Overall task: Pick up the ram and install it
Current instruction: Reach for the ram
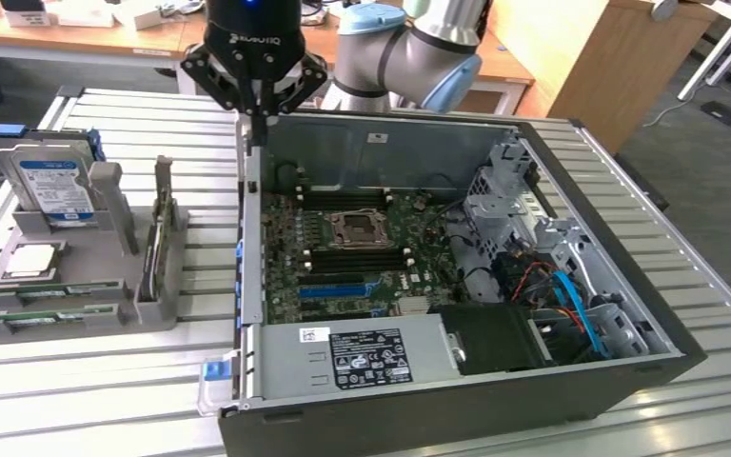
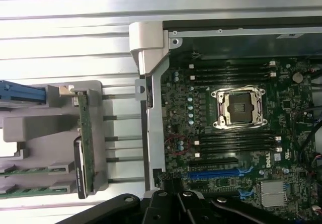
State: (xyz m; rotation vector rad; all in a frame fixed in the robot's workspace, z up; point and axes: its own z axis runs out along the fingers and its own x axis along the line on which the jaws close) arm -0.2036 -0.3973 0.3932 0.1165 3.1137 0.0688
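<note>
The ram [image 1: 159,227] is a thin green stick standing on edge in a grey holder [image 1: 163,305], to the exterior view's left of the open computer case [image 1: 467,400]. In the wrist view the ram [image 2: 85,138] shows edge-on at the lower left. My gripper [image 1: 260,116] hangs shut and empty above the far end of the case's left wall, behind the ram and apart from it. The motherboard's long black memory slots [image 1: 355,201] [image 2: 234,73] lie on both sides of the bare processor socket [image 1: 355,228] [image 2: 238,108].
A silver hard drive [image 1: 53,179] stands upright at the holder's far left, with a square processor chip [image 1: 31,259] in front of it. The ram and a second green stick sit in the holder's front slots. Cables and a power supply [image 1: 359,357] crowd the case's near side.
</note>
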